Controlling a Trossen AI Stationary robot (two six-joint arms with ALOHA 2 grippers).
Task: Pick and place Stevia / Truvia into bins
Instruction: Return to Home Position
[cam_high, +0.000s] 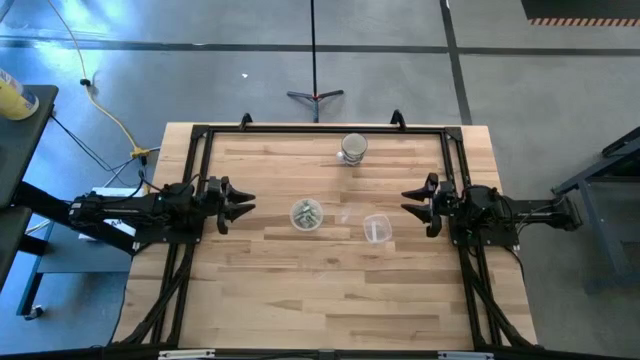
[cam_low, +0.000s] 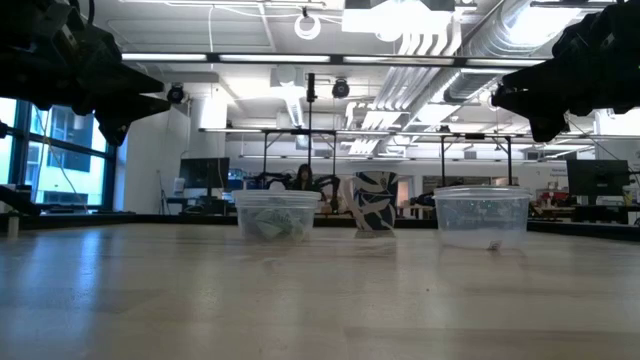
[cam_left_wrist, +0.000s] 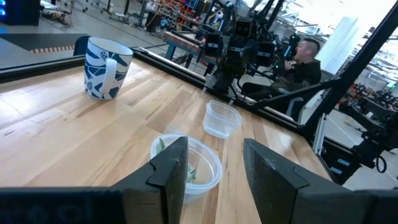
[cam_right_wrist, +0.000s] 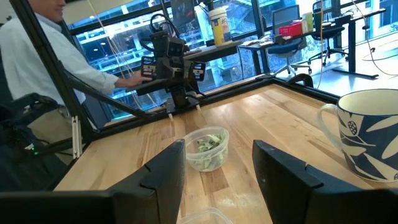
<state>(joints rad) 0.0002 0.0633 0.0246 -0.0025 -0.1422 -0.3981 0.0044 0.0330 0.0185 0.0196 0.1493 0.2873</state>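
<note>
1. Left claw (cam_high: 243, 206): I read it at 9 o'clock on the counter (cam_high: 300, 295), raised off the surface, with its fingers spread and nothing between them.
2. Right claw (cam_high: 408, 204): it mirrors the left at 3 o'clock, also spread and empty. Both tips face the centre.
3. Stevia packets (cam_high: 307, 213): a green-and-white heap lies inside the round clear cup (cam_high: 293, 214), which stands just off centre toward 9 o'clock.
4. Second clear cup (cam_high: 366, 222): it stands near the first, toward 4 o'clock. I cannot tell whether it holds anything.
5. A blue-and-white mug (cam_high: 353, 148) stands apart at 12 o'clock.

Reason for the pose: I judge this a rest stance. Each claw sits well apart from the cups, so neither can knock one over. The spread fingers confirm that no packet is being carried. No packet lies loose on the counter.
</note>
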